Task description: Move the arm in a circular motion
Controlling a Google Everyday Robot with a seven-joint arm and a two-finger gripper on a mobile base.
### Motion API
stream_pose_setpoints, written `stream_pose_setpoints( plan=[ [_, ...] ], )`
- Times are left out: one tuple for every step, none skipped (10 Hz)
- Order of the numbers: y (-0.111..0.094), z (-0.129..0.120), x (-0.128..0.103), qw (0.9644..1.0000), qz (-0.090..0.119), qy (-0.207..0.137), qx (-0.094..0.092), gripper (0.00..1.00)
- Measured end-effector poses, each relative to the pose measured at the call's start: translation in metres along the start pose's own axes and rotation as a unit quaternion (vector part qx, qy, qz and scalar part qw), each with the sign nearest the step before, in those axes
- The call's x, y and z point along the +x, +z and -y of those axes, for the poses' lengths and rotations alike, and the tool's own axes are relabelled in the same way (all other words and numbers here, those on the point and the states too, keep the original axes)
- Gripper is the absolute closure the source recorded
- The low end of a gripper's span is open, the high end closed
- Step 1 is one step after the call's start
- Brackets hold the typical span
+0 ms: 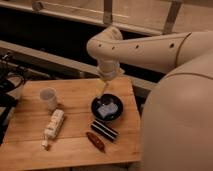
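the gripper [103, 89] hangs pointing down from the wrist, just above the far rim of a black bowl [93, 106]; whether it is released or clenched cannot be told. above it the arm [145, 49], cream-white with rows of small dark holes, reaches in from the right over the wooden table [75, 150]. beside the bowl lie a dark striped packet [104, 130] and a brown oblong piece [95, 141]. further left a white bottle [53, 125] lies flat and a white cup [48, 97] stands upright. dark cables [9, 82] sit at the left edge.
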Motion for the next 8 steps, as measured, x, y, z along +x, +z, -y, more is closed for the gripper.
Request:
stream_pose_setpoints(
  plan=[
    [-0.004,-0.009,-0.008,0.9996,0.02,-0.018,-0.009,0.0],
    [-0.011,-0.017,-0.013,0.9983,0.048,-0.032,-0.013,0.0],
    [-0.016,-0.023,-0.014,0.9968,0.069,-0.035,-0.016,0.0],
    [-0.021,-0.027,-0.015,0.9955,0.09,-0.025,-0.014,0.0],
    [-0.025,-0.024,-0.016,0.9945,0.104,-0.001,-0.006,0.0],
    [-0.029,-0.018,-0.02,0.993,0.113,0.034,0.004,0.0],
    [-0.031,-0.003,-0.025,0.9903,0.112,0.079,0.018,0.0],
    [-0.031,0.006,-0.029,0.989,0.107,0.099,0.025,0.0]
  ],
)
